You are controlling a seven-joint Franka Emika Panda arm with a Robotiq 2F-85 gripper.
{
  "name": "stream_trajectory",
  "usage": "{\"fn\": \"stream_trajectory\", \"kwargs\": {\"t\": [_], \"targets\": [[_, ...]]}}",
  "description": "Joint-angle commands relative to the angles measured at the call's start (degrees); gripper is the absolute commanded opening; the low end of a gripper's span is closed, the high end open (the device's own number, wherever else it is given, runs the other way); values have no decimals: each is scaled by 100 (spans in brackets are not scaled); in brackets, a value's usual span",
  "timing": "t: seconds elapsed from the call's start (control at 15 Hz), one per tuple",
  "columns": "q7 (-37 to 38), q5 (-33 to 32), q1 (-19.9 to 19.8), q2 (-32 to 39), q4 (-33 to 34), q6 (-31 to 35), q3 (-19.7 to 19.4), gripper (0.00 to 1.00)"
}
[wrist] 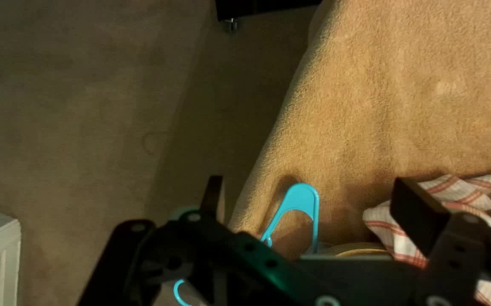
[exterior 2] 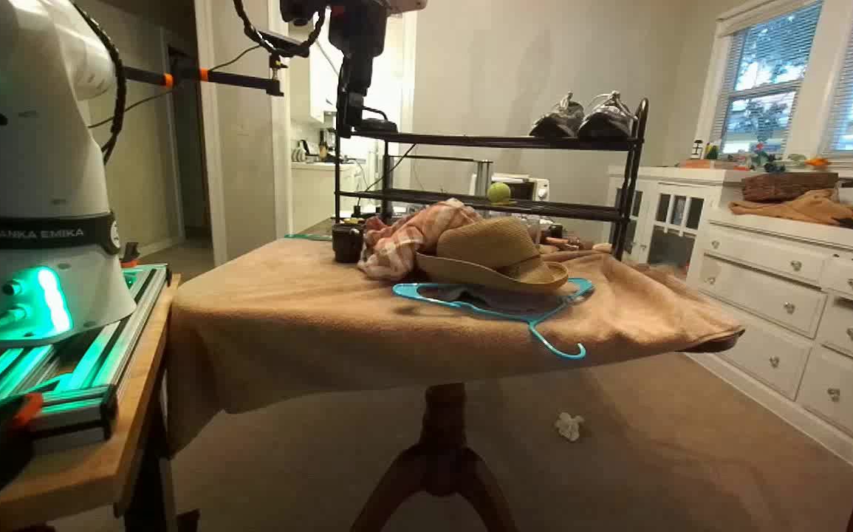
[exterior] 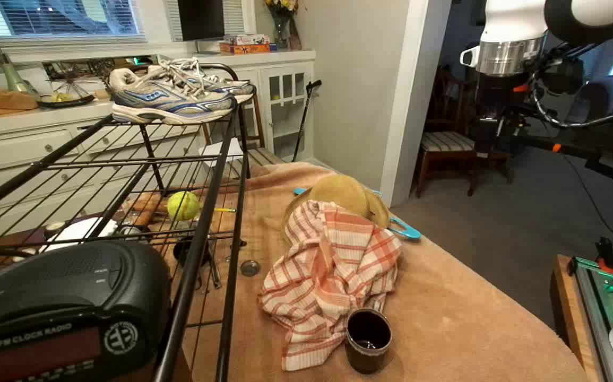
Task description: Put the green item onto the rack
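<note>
The black wire rack (exterior: 221,164) stands along the table's side; its top rail also shows in an exterior view (exterior 2: 470,139). A long green-lit strip shows clearly in both exterior views. A turquoise hanger (exterior: 406,230) lies at the table edge, partly under a straw hat (exterior: 340,192); the hanger also shows in an exterior view (exterior 2: 559,349) and the wrist view (wrist: 305,196). My gripper (wrist: 317,204) is open and empty. In the wrist view the hanger's end and part of the striped cloth (wrist: 398,231) show below and between the fingers. The gripper hangs above the table.
The striped cloth (exterior: 333,265) lies crumpled against the hat, with a dark cup (exterior: 368,339) beside it. The rack bears shoes (exterior: 173,98), a clock radio (exterior: 67,297) and a yellow-green ball (exterior: 183,206). A thin teal edge (exterior 2: 308,237) shows behind the table; I cannot tell what it is.
</note>
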Motion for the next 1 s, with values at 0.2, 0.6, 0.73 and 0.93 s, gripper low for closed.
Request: {"fn": "stream_trajectory", "kwargs": {"t": [0.2,0.6,0.73,0.93], "targets": [[21,-21,51,0,8,-14,-45,100],[21,-21,52,0,13,-14,-44,100],[21,-21,52,0,17,-14,-44,100],[92,233,220,-29,-119,-9,37,100]]}}
